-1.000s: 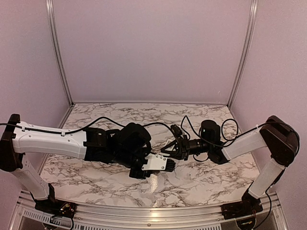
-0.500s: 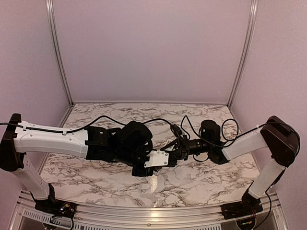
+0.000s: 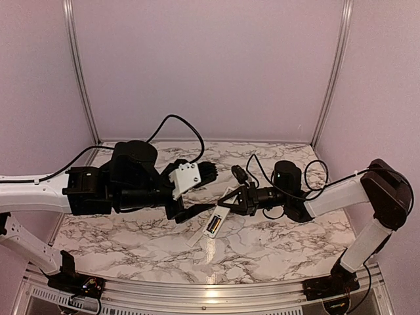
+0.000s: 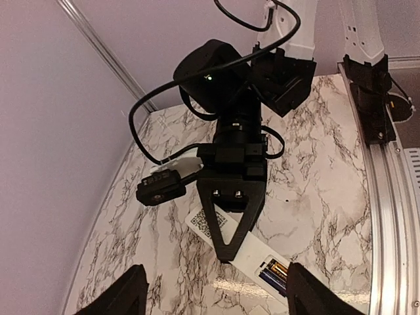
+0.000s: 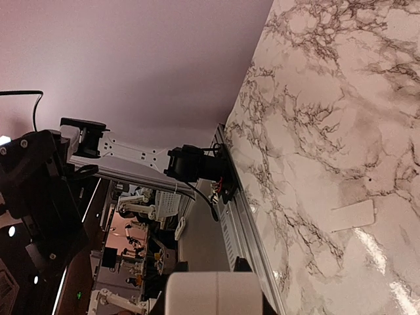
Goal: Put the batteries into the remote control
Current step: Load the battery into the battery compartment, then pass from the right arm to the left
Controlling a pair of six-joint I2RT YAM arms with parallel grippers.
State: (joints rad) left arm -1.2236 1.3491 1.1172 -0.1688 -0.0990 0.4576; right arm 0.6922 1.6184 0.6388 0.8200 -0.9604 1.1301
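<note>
Overhead view from behind, wrist views low and close, all sharing table (image 3: 275, 252).

- Marble-patterned table (image 3: 125, 246): white top with grey-brown veins, glossy, with bright patches of glare toward the near edge.
- Bounded by an aluminium rail (image 3: 216, 296) along the near edge and by pale walls on the other three sides.
- Lying flat on the marble, seen from the right wrist: a small white rectangular cover plate (image 5: 352, 215), just beside a streak of glare.
</note>
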